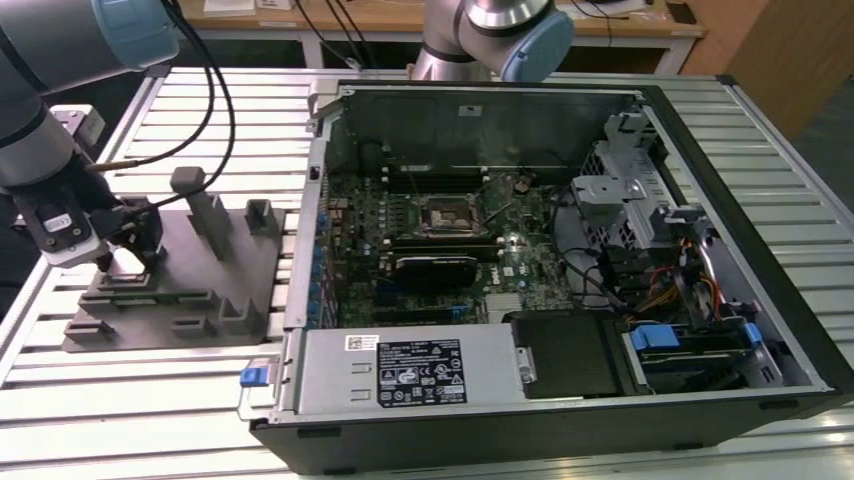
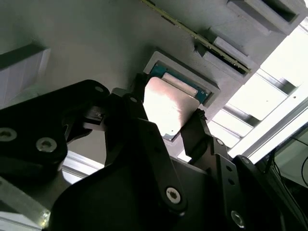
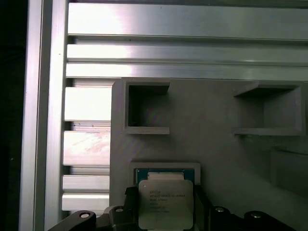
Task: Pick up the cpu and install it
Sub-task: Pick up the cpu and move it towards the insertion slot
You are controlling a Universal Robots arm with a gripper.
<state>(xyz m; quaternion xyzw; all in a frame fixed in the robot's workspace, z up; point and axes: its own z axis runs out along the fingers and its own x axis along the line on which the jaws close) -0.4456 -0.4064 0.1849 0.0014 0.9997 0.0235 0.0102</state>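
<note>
I see strong light glaring almost white off the table slats (image 3: 183, 21) in the first wrist view, while the pockets of the fixture (image 3: 207, 120) hold dark shadow. In the second wrist view the cpu (image 2: 168, 108) shines with glare. The case (image 1: 467, 125) looks dim inside in the exterior view.

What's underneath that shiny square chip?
The cpu lies over a square recess in the grey fixture. A blue-green strip shows past one edge; the rest of the recess floor is covered by the chip.
</note>
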